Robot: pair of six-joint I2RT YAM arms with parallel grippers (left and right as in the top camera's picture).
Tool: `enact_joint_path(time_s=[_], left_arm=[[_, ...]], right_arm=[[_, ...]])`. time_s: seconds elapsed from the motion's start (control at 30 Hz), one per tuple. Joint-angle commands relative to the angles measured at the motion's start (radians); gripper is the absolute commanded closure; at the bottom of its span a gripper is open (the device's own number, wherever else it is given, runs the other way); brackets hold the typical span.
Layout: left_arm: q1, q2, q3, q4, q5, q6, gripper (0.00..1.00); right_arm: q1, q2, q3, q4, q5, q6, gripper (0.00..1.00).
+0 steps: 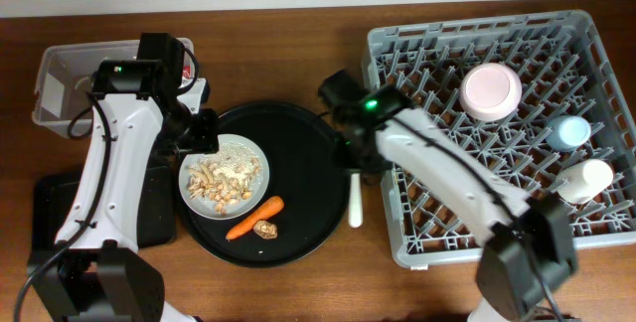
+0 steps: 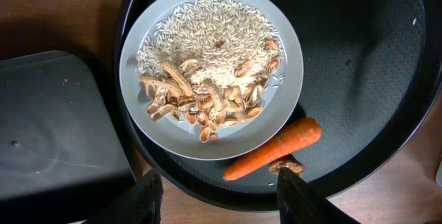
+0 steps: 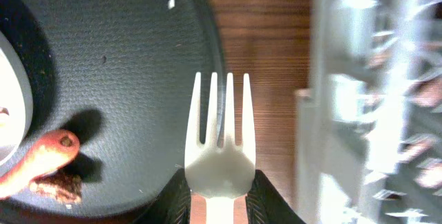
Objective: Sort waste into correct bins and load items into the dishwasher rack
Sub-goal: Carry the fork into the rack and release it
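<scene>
A pale grey plate [image 2: 210,68] of rice and beige food scraps [image 2: 200,99] sits at the left of the round black tray [image 1: 298,153]. An orange carrot [image 2: 273,149] and a small brown lump [image 2: 286,165] lie beside the plate. My left gripper [image 2: 219,203] hangs open above the tray's left rim, holding nothing; in the overhead view the left gripper [image 1: 199,135] is at the plate's upper left. My right gripper [image 3: 219,182] is shut on the neck of the white plastic fork [image 3: 221,148], between the tray and the dishwasher rack [image 1: 596,64]. The fork [image 1: 355,203] shows below the right gripper [image 1: 355,163].
In the rack stand a pinkish-white bowl [image 1: 491,91], a blue cup [image 1: 569,131] and a cream cup [image 1: 586,178]. A clear plastic tub [image 1: 60,74] is at the far left, and a shallow black tray [image 2: 59,134] lies below it beside the round tray.
</scene>
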Motion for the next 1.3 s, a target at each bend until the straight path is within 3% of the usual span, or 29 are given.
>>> enact_joint_path(time_s=[0.0, 0.2, 0.3, 0.8, 1.03, 1.27], left_arm=[[-0.004, 0.002, 0.000, -0.001, 0.003, -0.010, 0.47], [-0.004, 0.002, 0.000, -0.001, 0.003, -0.010, 0.47], [-0.004, 0.002, 0.000, -0.001, 0.003, -0.010, 0.47], [-0.004, 0.002, 0.000, -0.002, 0.003, -0.010, 0.47], [-0.004, 0.002, 0.000, -0.005, 0.003, -0.010, 0.47], [-0.004, 0.002, 0.000, -0.005, 0.003, -0.010, 0.47]], right_arm=[[-0.098, -0.106, 0.027, -0.060, 0.016, -0.172, 0.78], [-0.270, -0.114, 0.023, -0.117, 0.016, -0.448, 0.78], [-0.305, -0.111, 0.021, -0.113, 0.015, -0.511, 0.78], [-0.313, -0.017, -0.007, -0.068, 0.008, -0.535, 0.78], [-0.313, -0.002, -0.007, -0.065, -0.002, -0.535, 0.64], [-0.313, -0.002, -0.007, -0.065, -0.012, -0.535, 0.62]])
